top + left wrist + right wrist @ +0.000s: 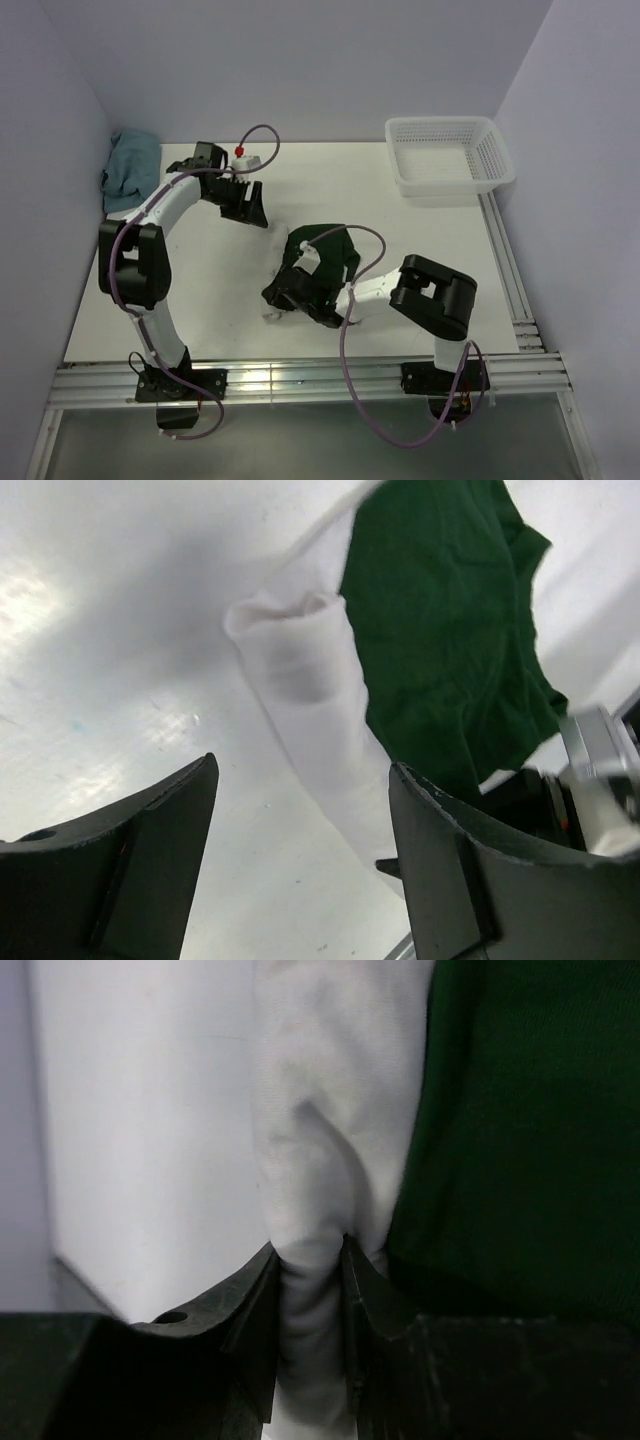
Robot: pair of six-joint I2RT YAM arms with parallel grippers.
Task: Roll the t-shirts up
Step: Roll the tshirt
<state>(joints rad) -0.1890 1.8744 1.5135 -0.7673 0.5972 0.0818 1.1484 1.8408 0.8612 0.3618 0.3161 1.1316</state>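
Evidently to anchor the roll, the right gripper (312, 1270) is clamped on a white fold of the t-shirt (330, 250), bunched mid-frame in the top view. The left gripper (303, 768) hangs spread and empty, up-left of it.

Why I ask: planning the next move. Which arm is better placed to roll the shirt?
Right: the right pincer is shut on the shirt; the left pincer is open and apart from it.
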